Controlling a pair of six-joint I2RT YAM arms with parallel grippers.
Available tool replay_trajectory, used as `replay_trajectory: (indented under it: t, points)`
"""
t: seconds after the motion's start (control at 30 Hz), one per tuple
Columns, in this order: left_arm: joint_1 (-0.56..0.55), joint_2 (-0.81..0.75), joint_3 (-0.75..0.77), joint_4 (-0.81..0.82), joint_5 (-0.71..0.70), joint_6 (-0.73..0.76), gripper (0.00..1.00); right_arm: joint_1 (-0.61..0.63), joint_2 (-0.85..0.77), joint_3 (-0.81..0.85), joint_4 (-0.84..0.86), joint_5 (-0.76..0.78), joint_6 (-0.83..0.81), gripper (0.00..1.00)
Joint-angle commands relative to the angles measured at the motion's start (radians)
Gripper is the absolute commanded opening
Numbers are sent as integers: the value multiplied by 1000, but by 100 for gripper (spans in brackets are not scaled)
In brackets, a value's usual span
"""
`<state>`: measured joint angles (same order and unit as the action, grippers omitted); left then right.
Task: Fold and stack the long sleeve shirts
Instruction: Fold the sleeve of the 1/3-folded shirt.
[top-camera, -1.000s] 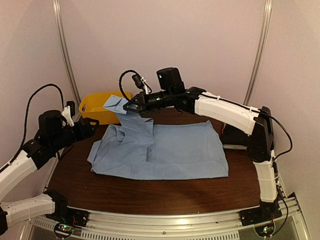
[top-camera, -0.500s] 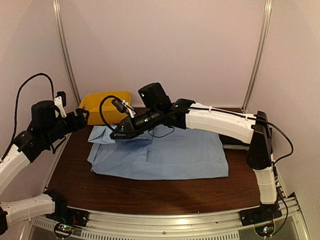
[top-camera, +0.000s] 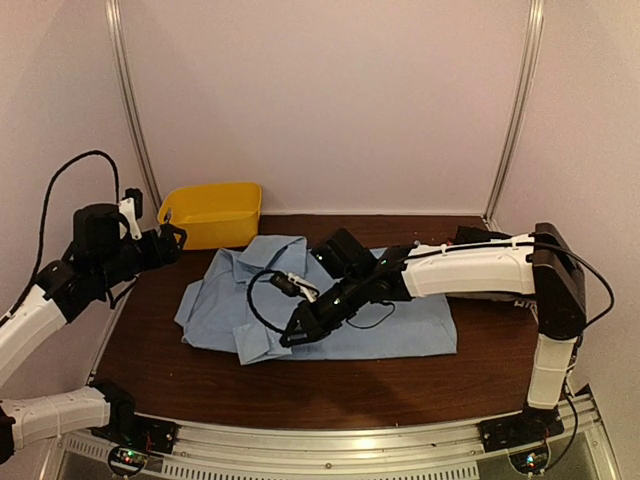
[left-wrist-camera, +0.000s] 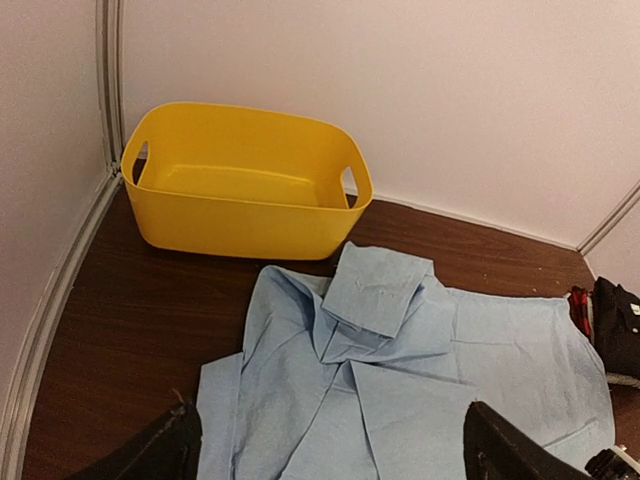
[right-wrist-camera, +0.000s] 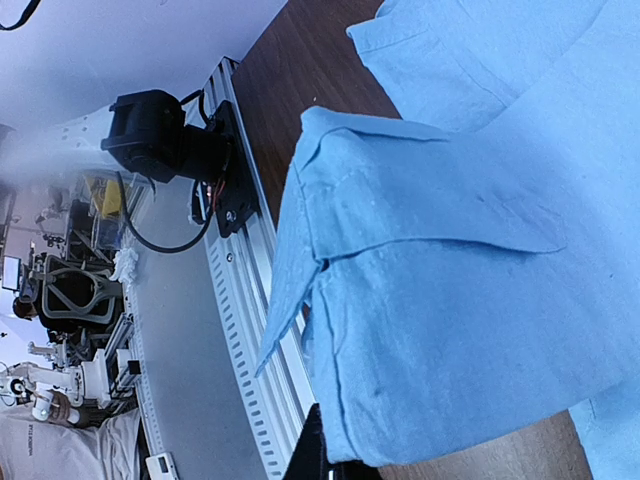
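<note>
**Step in hand: folding the left sleeve inward.**

The light blue shirt (top-camera: 225, 295) is lying spread across the middle of the bench (top-camera: 300, 390). Its far-left corner is resting just beside the yellow bin (top-camera: 212, 212).

The right gripper (top-camera: 293, 338) is reaching across the shirt to its near-left edge. Its jaws are closed, and in the wrist view they appear to be pinching a fold of sleeve cloth with the cuff hanging in front. The left gripper (top-camera: 172, 240) is hovering at the left, near the bin, with its jaws standing wide and nothing between them.

To do this step well:

1. Lower the held sleeve until it is lying flat on the body panel before releasing it.
2. Keep the sleeve edge parallel to the shirt's left side, so the fold is forming a straight line.
3. Avoid dragging the lower layer; bunching is likely if the gripper is sliding along the bench.
4. Let go only when the cloth is hanging slack.
</note>
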<state>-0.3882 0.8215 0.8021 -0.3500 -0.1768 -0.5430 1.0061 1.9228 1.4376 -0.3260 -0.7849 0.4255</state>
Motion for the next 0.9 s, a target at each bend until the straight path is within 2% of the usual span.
replay_trajectory:
  t: [0.0, 0.33, 0.73, 0.87]
  points:
    - [-3, 19, -30, 63, 46, 10, 92, -24, -64, -74, -4, 47, -10, 0]
    - [-3, 45, -67, 92, 73, 6, 92, -44, -114, -136, -121, 117, -33, 0]
    - [-3, 118, -118, 152, 145, 0, 93, -43, -183, -322, -65, 166, 38, 0]
    - [-3, 129, -119, 161, 157, 0, 93, -47, -186, -342, -102, 197, 23, 0]
